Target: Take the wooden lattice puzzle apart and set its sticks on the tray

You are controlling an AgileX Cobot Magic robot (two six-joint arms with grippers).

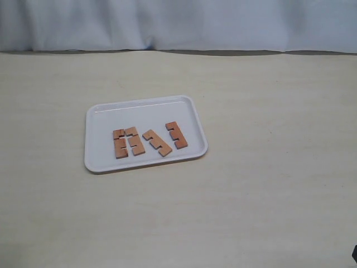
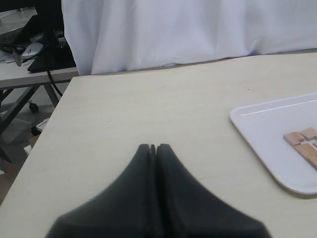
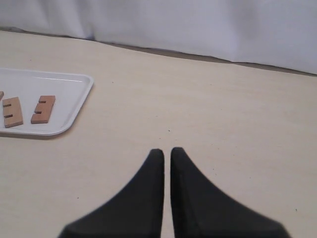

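The white tray (image 1: 100,114) lies left of the table's middle in the exterior view. On it lie the reddish-brown sticks, flat and taken apart: two touching side by side (image 1: 126,143), a slanted one (image 1: 157,143) and one further right (image 1: 176,135). No assembled lattice puzzle shows. My left gripper (image 2: 152,147) is shut and empty above bare table, with the tray (image 2: 267,129) and a stick (image 2: 303,141) off to one side. My right gripper (image 3: 167,150) holds nothing, its jaws a hair apart, away from the tray (image 3: 74,106) and two sticks (image 3: 43,109). Only a small bit of my right arm shows in the exterior view.
A white cloth (image 1: 178,22) hangs behind the pale table. In the left wrist view the table's side edge (image 2: 64,94) drops off, and beyond it stands another desk with clutter (image 2: 29,49).
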